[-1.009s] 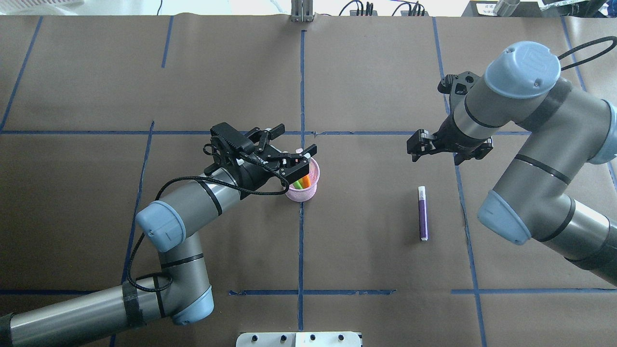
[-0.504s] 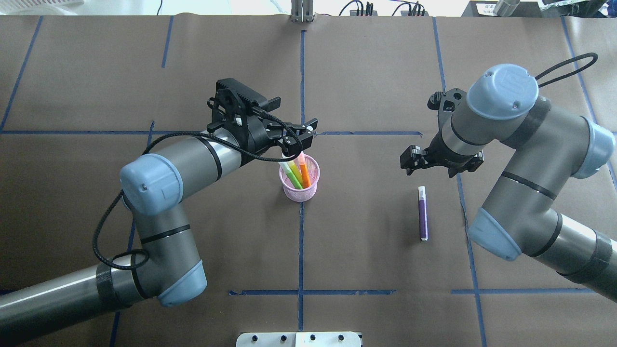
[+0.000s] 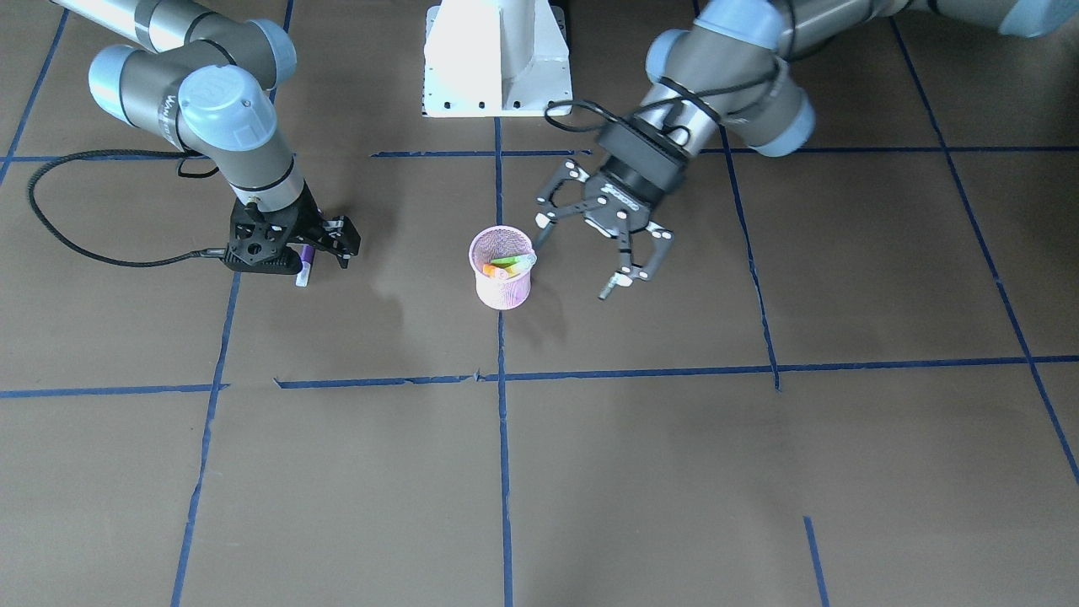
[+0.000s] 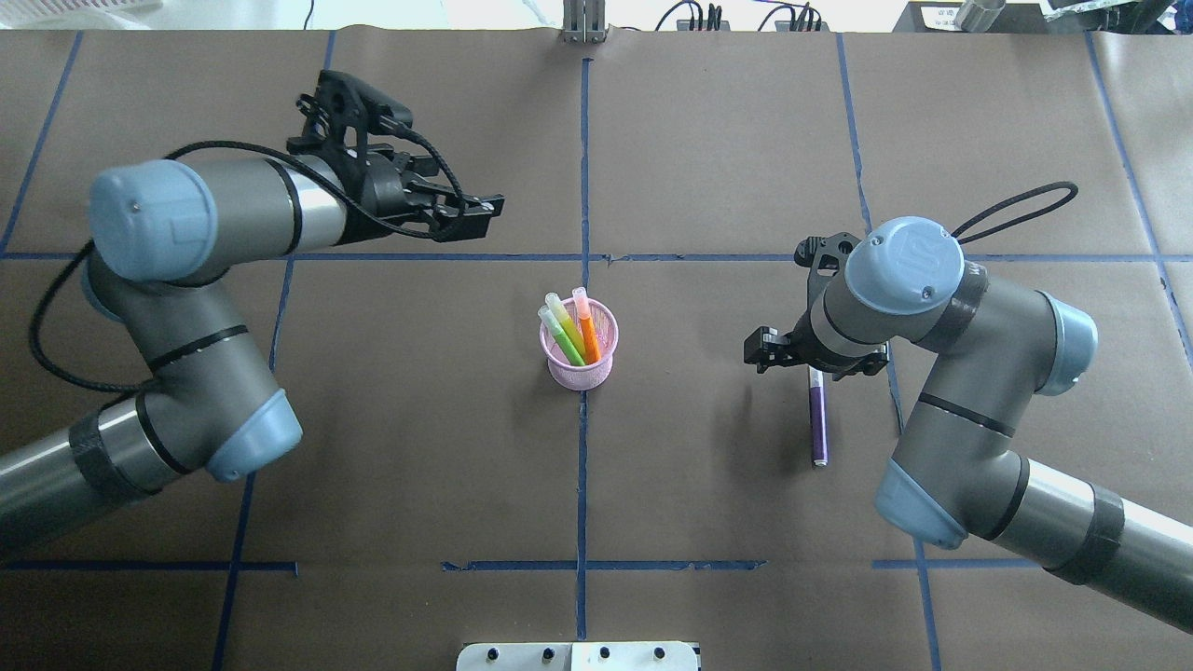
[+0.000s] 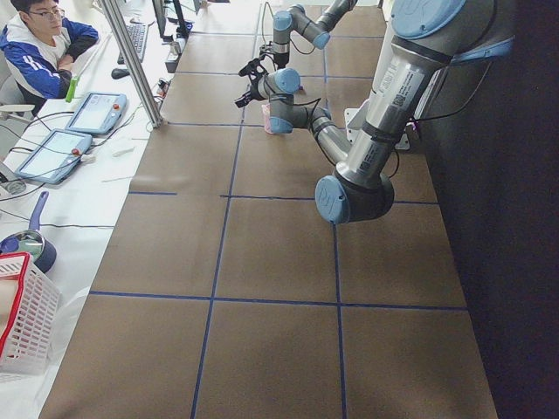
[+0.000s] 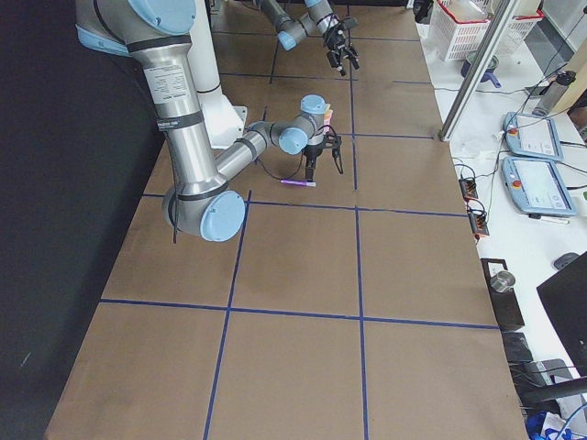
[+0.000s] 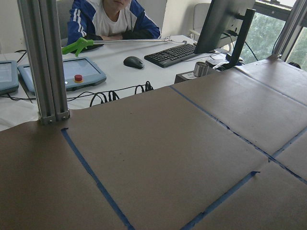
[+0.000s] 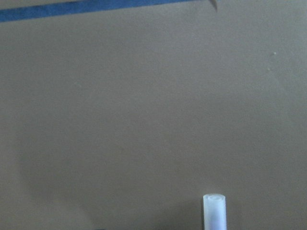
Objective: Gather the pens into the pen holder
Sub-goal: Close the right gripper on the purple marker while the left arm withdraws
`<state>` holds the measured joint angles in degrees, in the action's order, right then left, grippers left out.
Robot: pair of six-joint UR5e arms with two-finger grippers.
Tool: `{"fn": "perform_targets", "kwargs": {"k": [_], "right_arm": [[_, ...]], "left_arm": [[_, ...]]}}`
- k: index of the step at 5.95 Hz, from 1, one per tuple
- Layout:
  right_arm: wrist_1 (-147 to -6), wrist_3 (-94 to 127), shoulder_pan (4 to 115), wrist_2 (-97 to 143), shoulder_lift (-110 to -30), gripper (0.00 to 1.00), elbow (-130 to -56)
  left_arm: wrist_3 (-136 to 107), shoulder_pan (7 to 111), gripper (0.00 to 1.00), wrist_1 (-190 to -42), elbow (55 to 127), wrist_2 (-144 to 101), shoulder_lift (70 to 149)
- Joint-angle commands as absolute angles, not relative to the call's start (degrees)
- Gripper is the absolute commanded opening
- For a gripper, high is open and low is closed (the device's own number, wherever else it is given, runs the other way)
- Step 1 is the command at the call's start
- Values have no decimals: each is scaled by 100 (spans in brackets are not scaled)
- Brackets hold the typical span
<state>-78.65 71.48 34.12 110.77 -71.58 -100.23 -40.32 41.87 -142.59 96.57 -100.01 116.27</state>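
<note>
The pink mesh pen holder [image 4: 582, 371] stands at the table's middle, also in the front view [image 3: 503, 291]. The green pen [image 4: 567, 343] and the orange pen [image 4: 588, 337] stand in it, caps up. The purple pen [image 4: 818, 424] lies flat on the right half, on the left in the front view [image 3: 302, 271]. My right gripper [image 4: 814, 359] is open, low over the pen's pale cap end, jaws either side; the cap [image 8: 214, 211] shows in the right wrist view. My left gripper [image 4: 471, 210] is open and empty, raised to the back left of the holder, to its right in the front view [image 3: 573, 268].
Brown paper with blue tape lines [image 4: 582, 466] covers the table. The robot's white base [image 3: 497, 59] stands at the near edge. An aluminium post [image 7: 45, 62] stands at the far edge; beyond it are tablets, a keyboard and a seated operator [image 7: 112, 19].
My left gripper has lifted off the pen holder and swung toward the far edge and left, leaving green and orange pens in it. My right gripper has moved down onto the purple pen's cap end.
</note>
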Motion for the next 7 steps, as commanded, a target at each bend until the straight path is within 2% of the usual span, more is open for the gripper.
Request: {"fn": "perform_targets", "kwargs": {"k": [1,3,4,5,6,7], "right_arm": [[-7628,7146,3384,11109,-7269,100,-9984],[-7603,7110,3384,11109,-7409,100,-9984],[-7629,7110,3392,11109,-7427,97,-9984],[-7638,7102,3445,11144,-7418,91,-9993],[-7638,7110,3471,11153,-7418,71,-9984],[-7646,7110,3472,11153,-7427,44,-9984]], "left_arm": [[-3999,4736,100,-14221,9650,-10765,11304],[-3841,4737,100,-14238,9650,-10758,11259],[-3823,4746,100,-14238,9650,-10749,11259],[-3823,4746,100,-14256,9642,-10749,11233],[-3823,4746,100,-14265,9642,-10749,11224],[-3815,4746,100,-14265,9642,-10749,11224]]}}
